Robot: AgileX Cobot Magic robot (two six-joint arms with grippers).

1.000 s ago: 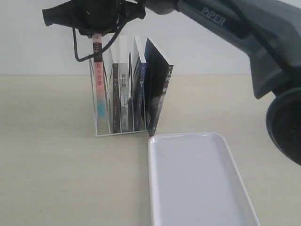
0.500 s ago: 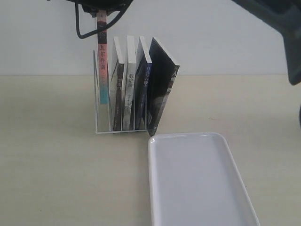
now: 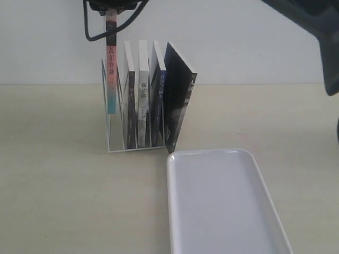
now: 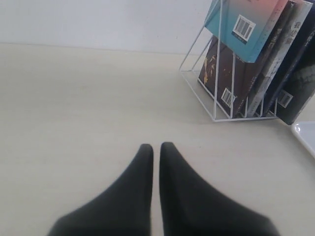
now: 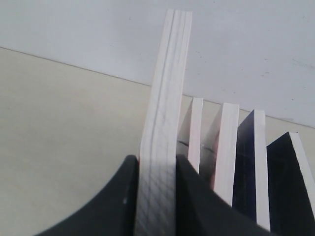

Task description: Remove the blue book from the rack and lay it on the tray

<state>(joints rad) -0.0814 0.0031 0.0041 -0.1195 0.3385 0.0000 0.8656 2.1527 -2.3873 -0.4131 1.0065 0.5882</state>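
Right gripper (image 5: 157,164) is clamped on the page edge of the pink-and-teal-spined book (image 3: 110,69), one finger on each cover. That book hangs upright with its lower end off the base but between the dividers of the end slot. The blue book (image 3: 159,106) sits upright in the rack (image 3: 135,150), second from the other end, between a grey-spined book (image 3: 142,108) and the black-covered book (image 3: 180,100), which leans outward at the rack's end. The rack stands close to the far edge of the bench (image 3: 53,201), left of middle. The tray (image 3: 212,152) has nothing on it and lies toward the near right corner, with its far left corner just beside the foot of the black-covered book. Left gripper (image 4: 156,146) has its fingers pressed nearly together, holds nothing, and hangs over bare bench well apart from the rack.
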